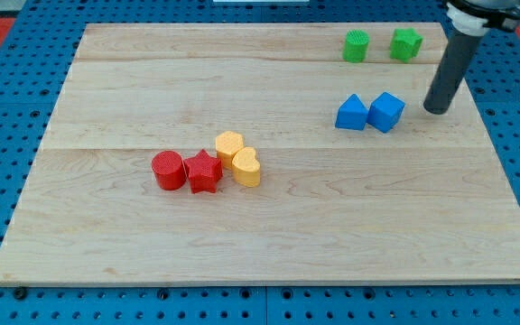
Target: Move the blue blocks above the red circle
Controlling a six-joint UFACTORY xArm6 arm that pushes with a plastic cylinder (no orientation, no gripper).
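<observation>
Two blue blocks sit side by side right of the board's centre: a blue triangular block (351,114) and, touching its right side, a blue cube (386,111). The red circle (167,170) lies left of centre, touching a red star (203,171) on its right. My tip (437,110) rests on the board a short way to the right of the blue cube, not touching it, at about the same height in the view.
A yellow hexagon (229,146) and a yellow heart (246,167) sit just right of the red star. A green cylinder (357,45) and a green block (405,43) stand near the top right edge of the wooden board (106,99).
</observation>
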